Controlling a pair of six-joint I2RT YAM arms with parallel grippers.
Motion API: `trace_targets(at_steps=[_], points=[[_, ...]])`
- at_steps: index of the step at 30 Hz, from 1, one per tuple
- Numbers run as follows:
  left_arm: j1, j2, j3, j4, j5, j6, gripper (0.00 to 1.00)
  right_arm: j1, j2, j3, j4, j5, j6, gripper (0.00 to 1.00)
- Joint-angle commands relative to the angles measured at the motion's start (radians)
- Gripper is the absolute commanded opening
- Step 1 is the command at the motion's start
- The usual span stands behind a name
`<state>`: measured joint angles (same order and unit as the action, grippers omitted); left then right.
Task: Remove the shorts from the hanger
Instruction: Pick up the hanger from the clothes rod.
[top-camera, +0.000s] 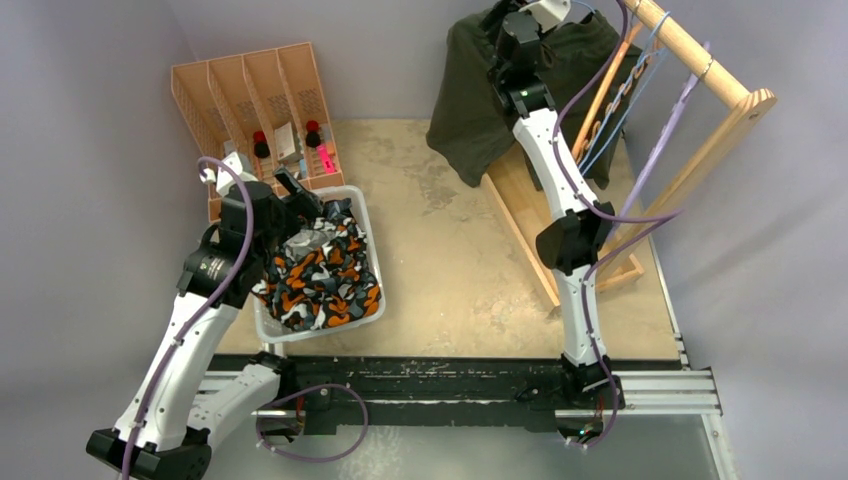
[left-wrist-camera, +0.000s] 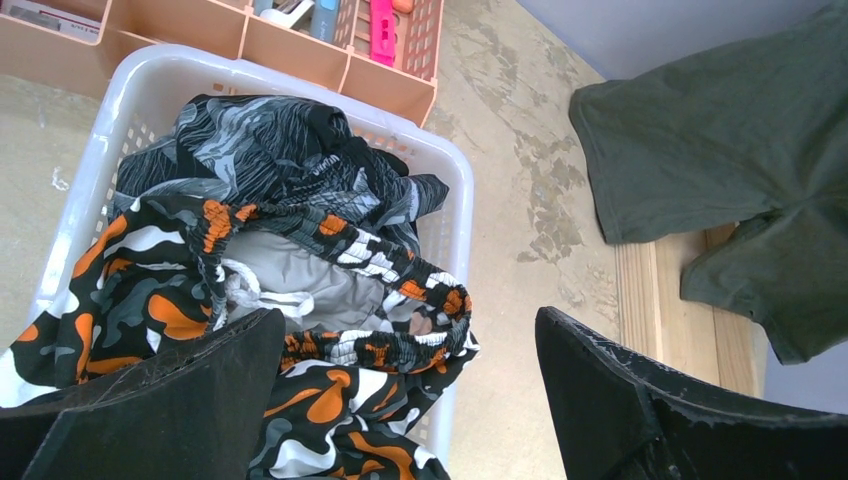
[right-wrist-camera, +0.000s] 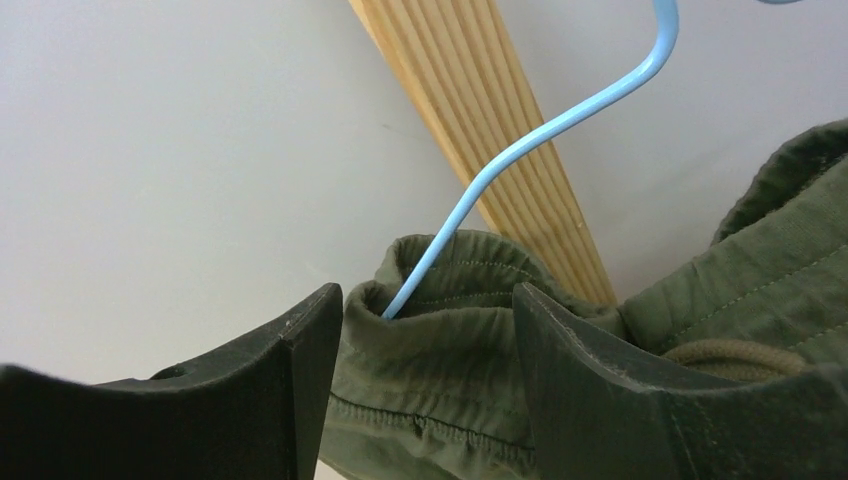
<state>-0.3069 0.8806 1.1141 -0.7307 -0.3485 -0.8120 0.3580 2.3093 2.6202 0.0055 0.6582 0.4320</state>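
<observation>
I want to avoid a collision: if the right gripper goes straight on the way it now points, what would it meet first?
The olive green shorts: their bunched waistband lies between the fingers of the right gripper, around the blue hanger wire. Depth is unclear.

White links (top-camera: 180, 345), black joints (top-camera: 572, 240), purple cables (top-camera: 247, 225), black claw fingers (left-wrist-camera: 150, 400)

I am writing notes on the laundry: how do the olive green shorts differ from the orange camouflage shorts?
The olive green shorts are plain; the orange camouflage shorts are patterned orange, black and white. The olive green shorts hang on a blue hanger; the orange camouflage shorts lie crumpled in a white basket. Both have a gathered waistband and a cord.
</observation>
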Motion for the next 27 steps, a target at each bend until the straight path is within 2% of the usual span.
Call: trace_targets(at_steps=[1,3,9,14,17,19,21,27], points=[[0.007,-0.015,0.008,0.007,-0.024,-0.010,0.95,-0.011,-0.002,0.039,0.089,-0.029,0.064,0.62],[0.006,-0.012,0.014,0.005,-0.021,-0.012,0.95,-0.013,0.006,0.045,0.102,-0.028,0.074,0.53],[0.006,-0.017,0.026,-0.012,-0.038,-0.013,0.95,-0.013,0.010,0.046,0.164,-0.037,0.085,0.38],[0.007,-0.022,0.018,-0.011,-0.046,-0.022,0.95,-0.013,-0.028,0.015,0.183,-0.057,0.097,0.20],[0.006,-0.016,0.017,-0.007,-0.035,-0.023,0.95,-0.013,-0.053,0.007,0.179,-0.076,0.099,0.13],[0.007,-0.013,0.016,-0.006,-0.035,-0.024,0.95,-0.013,-0.081,-0.022,0.180,-0.083,0.106,0.13],[0.006,-0.014,0.015,-0.006,-0.034,-0.023,0.94,-0.013,-0.105,-0.056,0.185,-0.080,0.112,0.00],[0.006,-0.018,0.012,-0.003,-0.034,-0.021,0.93,0.000,-0.147,-0.081,0.194,-0.105,0.096,0.00]])
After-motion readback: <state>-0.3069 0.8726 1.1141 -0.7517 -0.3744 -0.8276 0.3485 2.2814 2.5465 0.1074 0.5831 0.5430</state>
